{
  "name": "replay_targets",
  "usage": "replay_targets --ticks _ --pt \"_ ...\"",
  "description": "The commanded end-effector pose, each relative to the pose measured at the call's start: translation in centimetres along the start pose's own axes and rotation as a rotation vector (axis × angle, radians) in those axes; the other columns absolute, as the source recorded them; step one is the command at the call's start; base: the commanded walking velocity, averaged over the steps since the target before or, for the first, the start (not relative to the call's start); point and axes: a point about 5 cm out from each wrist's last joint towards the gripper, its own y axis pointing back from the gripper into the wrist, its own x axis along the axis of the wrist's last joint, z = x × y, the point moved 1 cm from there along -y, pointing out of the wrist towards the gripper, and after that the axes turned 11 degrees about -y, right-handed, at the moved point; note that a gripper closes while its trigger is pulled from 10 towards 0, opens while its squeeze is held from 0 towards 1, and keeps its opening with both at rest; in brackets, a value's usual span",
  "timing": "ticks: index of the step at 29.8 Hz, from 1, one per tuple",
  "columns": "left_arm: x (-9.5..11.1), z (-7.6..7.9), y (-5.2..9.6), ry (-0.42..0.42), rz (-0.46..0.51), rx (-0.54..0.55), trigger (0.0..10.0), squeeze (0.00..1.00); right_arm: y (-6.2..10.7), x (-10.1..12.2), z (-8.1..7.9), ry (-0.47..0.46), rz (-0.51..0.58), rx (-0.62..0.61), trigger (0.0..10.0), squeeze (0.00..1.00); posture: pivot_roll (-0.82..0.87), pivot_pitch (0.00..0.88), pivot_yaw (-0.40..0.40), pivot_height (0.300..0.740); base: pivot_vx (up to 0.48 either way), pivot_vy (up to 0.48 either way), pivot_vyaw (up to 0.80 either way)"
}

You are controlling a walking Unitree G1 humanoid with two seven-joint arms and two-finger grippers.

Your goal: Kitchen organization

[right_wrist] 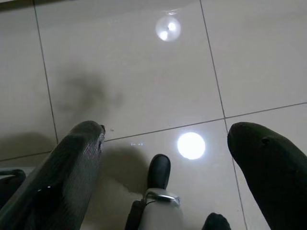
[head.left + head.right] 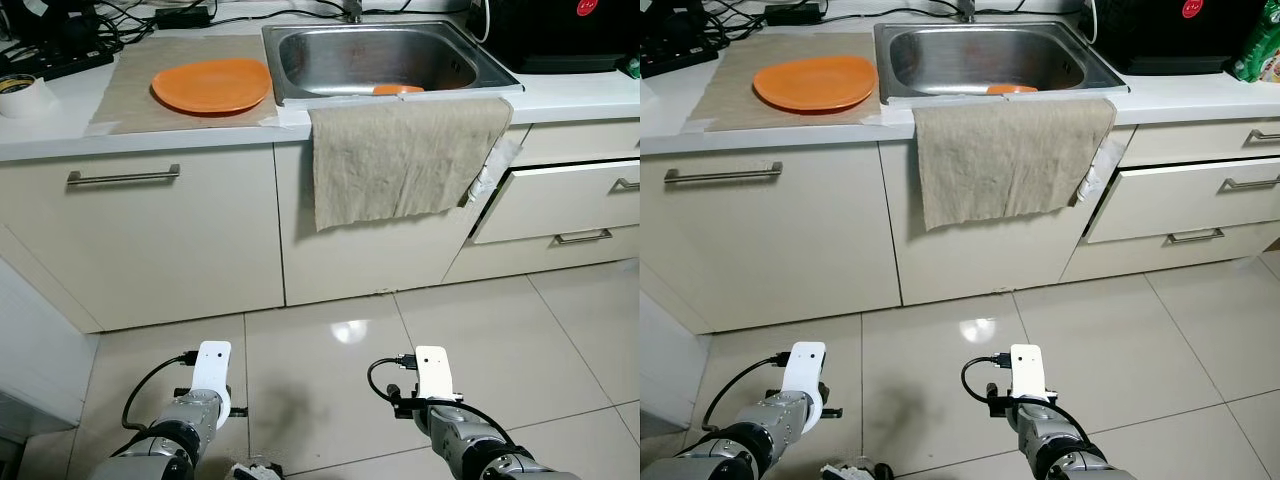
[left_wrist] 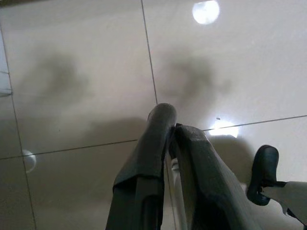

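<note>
Approach the sink point(image 2: 455, 72) squarely; left gripper point(image 3: 173, 128) jaws closed and empty, right gripper point(image 1: 165, 139) jaws spread wide, empty; orange plate point(image 2: 211, 85) beside sink on bench point(image 2: 60, 125).

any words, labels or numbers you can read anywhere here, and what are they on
Nothing here can be read.
Red round sticker on the black appliance at the back right of the counter: white marks, too small and cut off to read.
Green packet at the right edge of the counter: print too blurred to read.
Tape roll on the left of the counter: no print I can make out.
</note>
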Motion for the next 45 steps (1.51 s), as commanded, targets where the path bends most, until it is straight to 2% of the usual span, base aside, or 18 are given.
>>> replay_targets --ticks 1,23,33,45 --pt "-0.2 0.1 0.0 0.01 -0.007 0.002 10.0 0.0 0.0 0.2 0.2 0.01 0.004 -0.006 10.0 0.0 0.09 0.055 -0.035 0.74 0.0 0.0 0.0" --pt "-0.2 0.3 0.0 0.0 0.015 -0.004 10.0 0.0 0.0 -0.2 0.5 0.064 -0.006 0.0 10.0 0.0 0.1 0.038 -0.049 0.74 0.0 0.0 0.0" --pt "-0.1 -0.1 0.0 -0.005 0.018 0.003 10.0 0.0 0.0 0.1 0.3 0.077 -0.002 0.007 10.0 0.0 0.11 0.028 -0.052 0.74 0.0 0.0 0.0" --pt "1.5 0.8 0.0 0.03 0.06 -0.025 10.0 0.0 0.0 0.6 0.0 0.085 0.007 0.015 10.0 0.0 0.12 0.013 -0.056 0.74 0.0 0.0 0.0"
